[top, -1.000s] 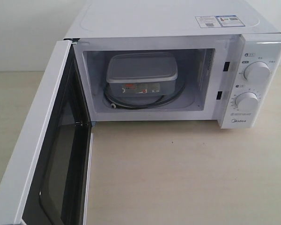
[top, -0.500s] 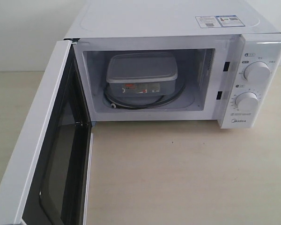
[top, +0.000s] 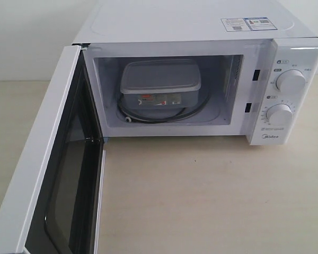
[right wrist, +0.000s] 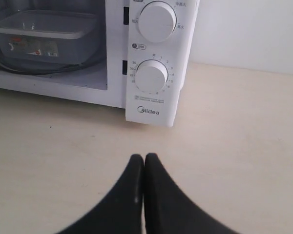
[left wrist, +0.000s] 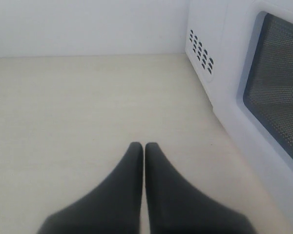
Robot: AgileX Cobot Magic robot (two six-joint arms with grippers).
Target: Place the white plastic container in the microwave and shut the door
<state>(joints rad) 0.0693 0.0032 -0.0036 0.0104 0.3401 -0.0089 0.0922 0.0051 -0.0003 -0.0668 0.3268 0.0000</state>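
- White plastic container sits inside the microwave on the turntable, lid on. Its red-and-dark label faces out, print too small to read.
- Door swung wide to the left.
- "Midea" logo readable under the lower dial; top stickers illegible.
- Left jaws pressed together, empty, over the worktop near the door's mesh window.
- Right jaws closed tip to tip, empty, facing the dial panel.

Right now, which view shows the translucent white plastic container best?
Exterior view: the translucent white plastic container sits fully visible inside the white microwave, lid and label showing. Right wrist view catches it cropped at the frame edge. Left wrist view shows none of it, only the white door.
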